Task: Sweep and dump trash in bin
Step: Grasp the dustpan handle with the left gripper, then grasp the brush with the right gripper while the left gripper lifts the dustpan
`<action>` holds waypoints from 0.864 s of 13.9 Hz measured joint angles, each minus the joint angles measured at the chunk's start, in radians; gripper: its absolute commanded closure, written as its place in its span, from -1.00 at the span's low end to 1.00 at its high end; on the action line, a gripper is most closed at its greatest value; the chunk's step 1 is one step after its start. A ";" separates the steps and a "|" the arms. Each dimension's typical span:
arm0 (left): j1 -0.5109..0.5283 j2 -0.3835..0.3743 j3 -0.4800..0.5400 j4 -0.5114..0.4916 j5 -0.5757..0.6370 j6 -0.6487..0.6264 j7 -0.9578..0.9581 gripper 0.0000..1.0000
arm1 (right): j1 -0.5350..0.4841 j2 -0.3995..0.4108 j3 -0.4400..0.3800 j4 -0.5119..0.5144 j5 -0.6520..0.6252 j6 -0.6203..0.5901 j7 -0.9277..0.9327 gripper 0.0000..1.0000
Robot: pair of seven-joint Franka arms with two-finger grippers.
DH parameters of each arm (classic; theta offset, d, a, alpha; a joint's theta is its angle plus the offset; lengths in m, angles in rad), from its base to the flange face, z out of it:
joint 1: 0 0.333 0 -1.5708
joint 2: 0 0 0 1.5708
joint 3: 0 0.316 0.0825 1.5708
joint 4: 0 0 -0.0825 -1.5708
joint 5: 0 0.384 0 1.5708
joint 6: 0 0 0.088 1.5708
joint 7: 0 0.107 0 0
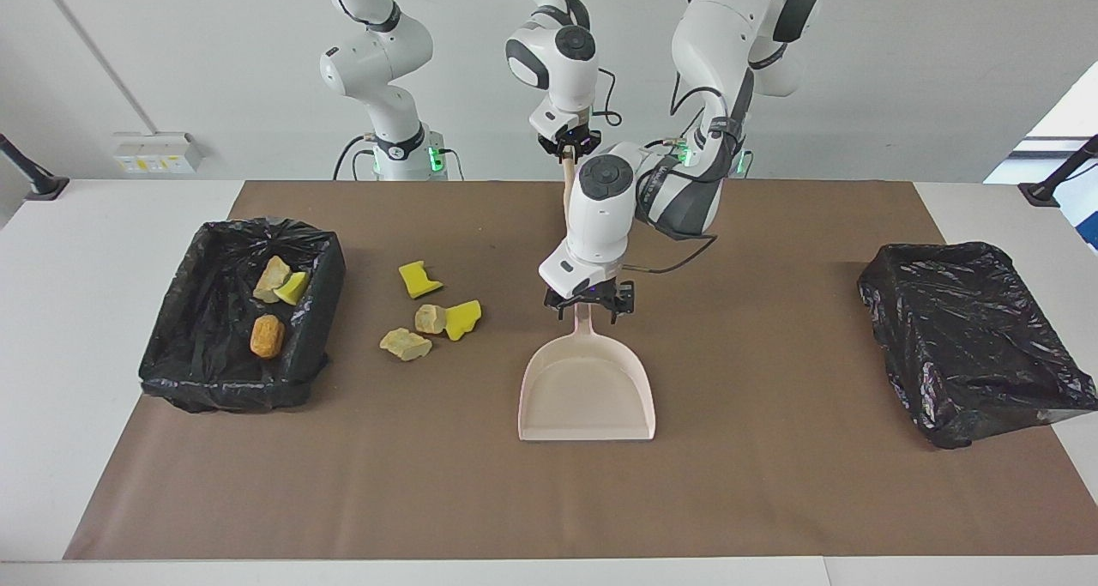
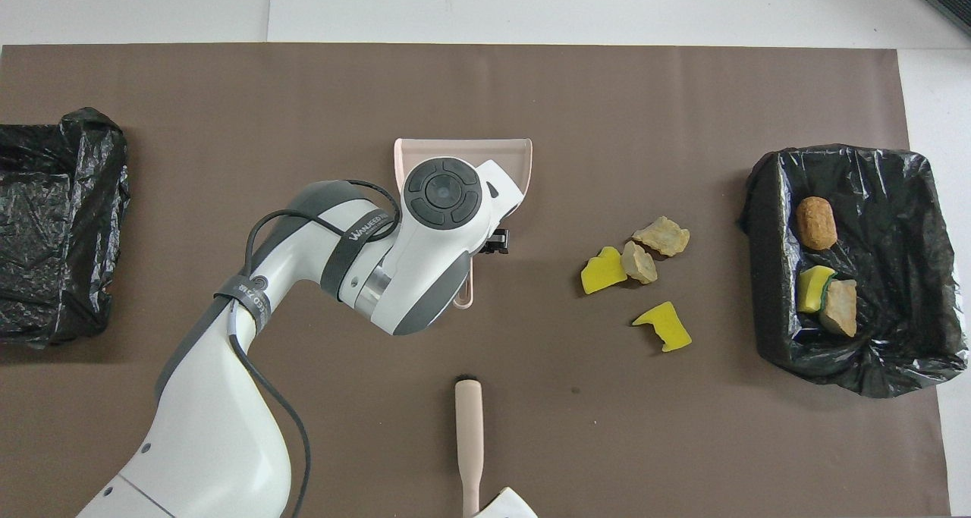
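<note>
Four loose scraps [image 1: 429, 310] beside dustpan [image 1: 587, 395], toward right arm's end; bare mat between. Left gripper [image 1: 588, 305] spread astride dustpan handle; right gripper [image 1: 567, 147] clamped on brush [image 2: 469, 434].

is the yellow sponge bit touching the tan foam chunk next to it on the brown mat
Touching. In the overhead view the yellow sponge bit butts against the tan foam chunk with no brown mat showing between them.

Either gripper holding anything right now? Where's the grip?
Right gripper is shut on the brush, at the top end of its handle. Left gripper straddles the dustpan handle, jaws open, no grip yet.
</note>
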 measured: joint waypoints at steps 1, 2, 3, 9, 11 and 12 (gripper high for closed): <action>0.001 0.005 0.002 0.000 0.000 0.004 -0.001 -0.67 | 0.000 0.000 -0.001 -0.001 0.000 0.013 0.012 1.00; 0.001 0.007 0.004 0.000 0.000 0.005 -0.002 -0.59 | -0.001 0.001 -0.004 -0.002 0.000 0.017 0.016 1.00; 0.001 0.009 0.004 0.000 0.000 0.009 -0.004 -0.35 | -0.004 0.001 -0.010 -0.002 0.000 0.017 0.017 1.00; 0.001 0.012 0.001 0.002 0.000 0.013 -0.006 1.00 | -0.173 -0.119 -0.023 0.033 -0.096 -0.245 -0.015 1.00; 0.005 0.005 0.007 0.006 0.000 0.011 0.026 1.00 | -0.273 -0.198 -0.025 0.046 -0.153 -0.356 -0.097 1.00; 0.010 -0.004 0.010 0.007 0.000 0.000 0.079 1.00 | -0.319 -0.224 -0.026 0.047 -0.199 -0.384 -0.135 1.00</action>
